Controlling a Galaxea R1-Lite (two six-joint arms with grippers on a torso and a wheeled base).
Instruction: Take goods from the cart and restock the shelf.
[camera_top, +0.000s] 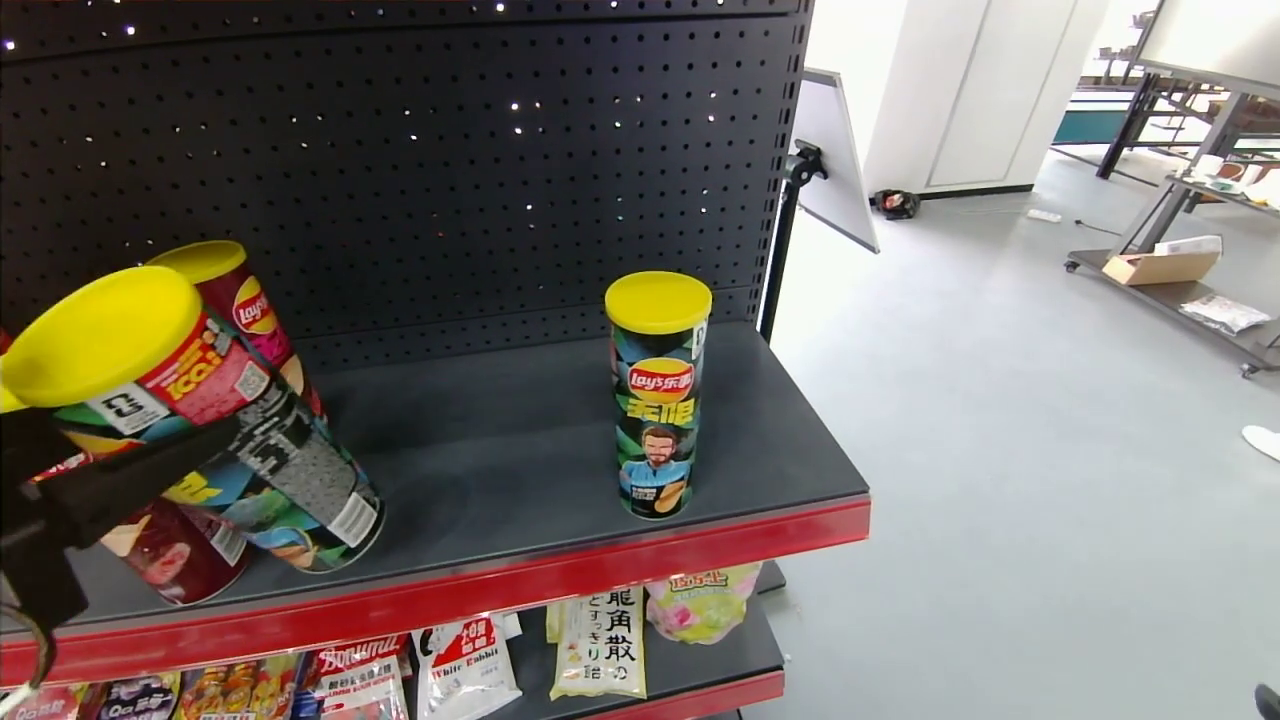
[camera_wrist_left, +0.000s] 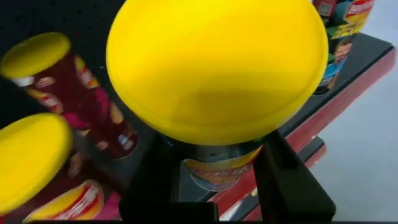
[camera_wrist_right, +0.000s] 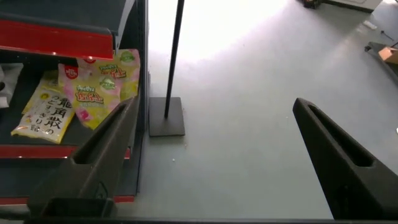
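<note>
can (camera_top: 262, 447) | tilted, clamped in left end effector (camera_wrist_left: 217, 179) | at shelf (camera_top: 520, 440) front

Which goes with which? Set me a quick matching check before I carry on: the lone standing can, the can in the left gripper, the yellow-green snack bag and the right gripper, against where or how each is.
Column one:
1. lone standing can
2. can in the left gripper
3. yellow-green snack bag
4. right gripper

Column two:
A. on the lower shelf
B. open, above the floor
C. upright on the upper shelf, near its right front
D. tilted, clamped below its yellow lid

Pairs: 1-C, 2-D, 3-A, 4-B.
</note>
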